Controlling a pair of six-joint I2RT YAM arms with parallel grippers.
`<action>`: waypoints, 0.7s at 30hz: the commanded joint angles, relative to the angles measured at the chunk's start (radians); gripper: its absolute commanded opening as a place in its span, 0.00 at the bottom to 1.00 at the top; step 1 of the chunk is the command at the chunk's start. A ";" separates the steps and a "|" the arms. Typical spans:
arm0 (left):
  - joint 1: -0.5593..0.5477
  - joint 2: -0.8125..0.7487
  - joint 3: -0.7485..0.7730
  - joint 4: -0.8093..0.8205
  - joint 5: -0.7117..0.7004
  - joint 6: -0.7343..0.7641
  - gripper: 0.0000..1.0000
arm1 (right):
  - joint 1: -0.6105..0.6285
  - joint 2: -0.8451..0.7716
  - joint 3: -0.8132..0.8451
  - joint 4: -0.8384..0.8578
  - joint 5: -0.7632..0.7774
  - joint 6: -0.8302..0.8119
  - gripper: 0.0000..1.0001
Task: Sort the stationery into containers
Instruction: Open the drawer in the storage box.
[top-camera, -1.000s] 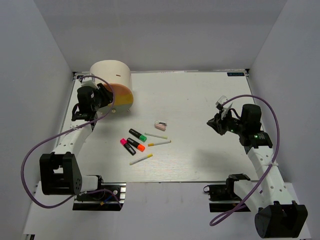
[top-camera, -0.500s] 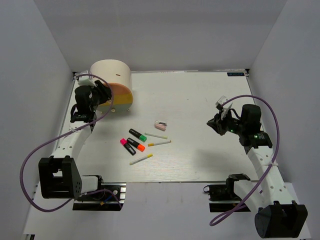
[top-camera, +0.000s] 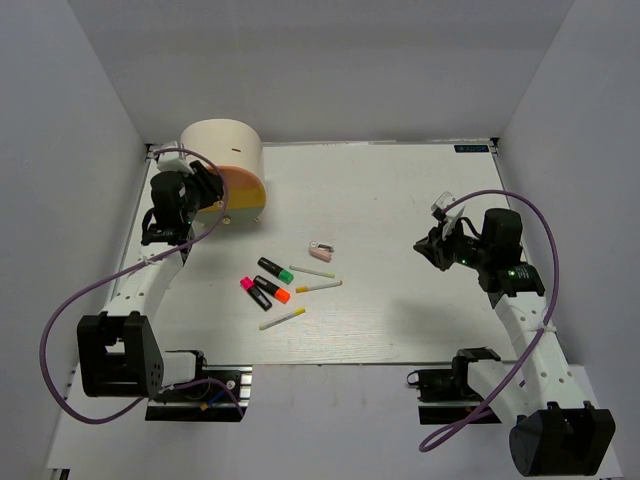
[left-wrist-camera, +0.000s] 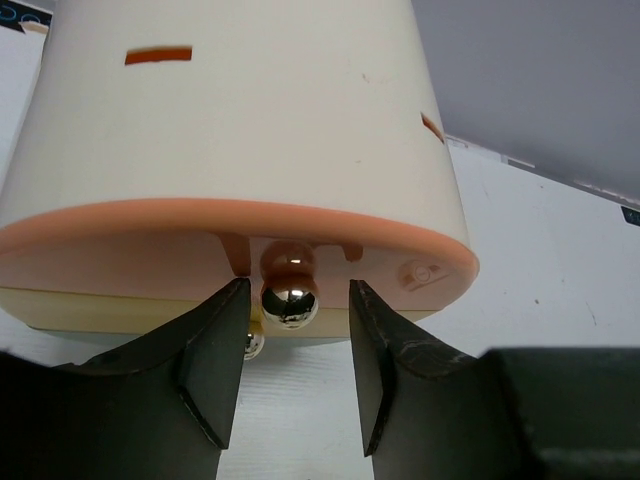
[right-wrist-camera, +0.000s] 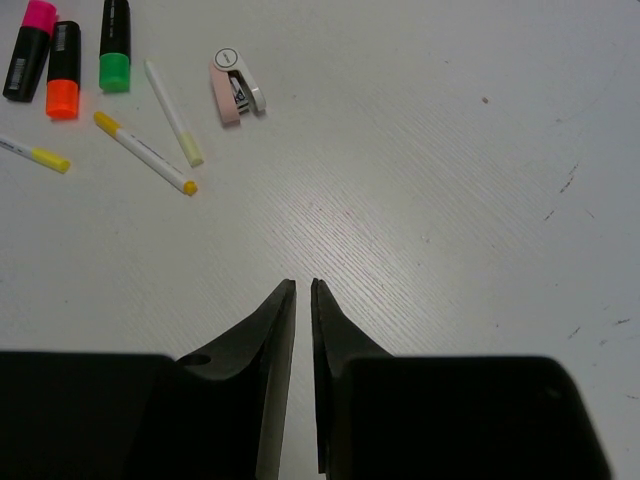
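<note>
The cream drum-shaped container (top-camera: 222, 148) lies at the far left with its orange-yellow face (top-camera: 245, 190) turned to the table. My left gripper (left-wrist-camera: 298, 285) is open at that face, its fingers either side of a shiny round knob (left-wrist-camera: 290, 303) without touching it. A second small knob (left-wrist-camera: 254, 345) shows lower left. Mid-table lie the green (top-camera: 276, 270), orange (top-camera: 271, 290) and pink (top-camera: 254, 290) highlighters, three thin sticks (top-camera: 318, 287) and a pinkish-white piece (top-camera: 320, 250). My right gripper (right-wrist-camera: 303, 284) hovers shut and empty to the right of them.
White walls close in the table on the left, back and right. In the right wrist view the highlighters (right-wrist-camera: 63, 67), the sticks (right-wrist-camera: 144, 152) and the pinkish piece (right-wrist-camera: 237, 85) lie at the upper left, well ahead of the fingertips.
My left gripper has risen slightly at the container's face, and is still moving. The right arm and the stationery have not moved.
</note>
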 joint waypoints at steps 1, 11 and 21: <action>-0.005 -0.006 0.007 -0.037 -0.015 0.005 0.55 | -0.002 -0.009 0.007 0.019 -0.024 0.008 0.18; -0.005 0.003 0.016 -0.025 -0.024 0.005 0.55 | -0.002 -0.015 0.004 0.016 -0.026 0.005 0.18; -0.005 0.023 0.007 0.015 -0.015 0.005 0.52 | -0.002 -0.013 0.004 0.017 -0.026 0.003 0.18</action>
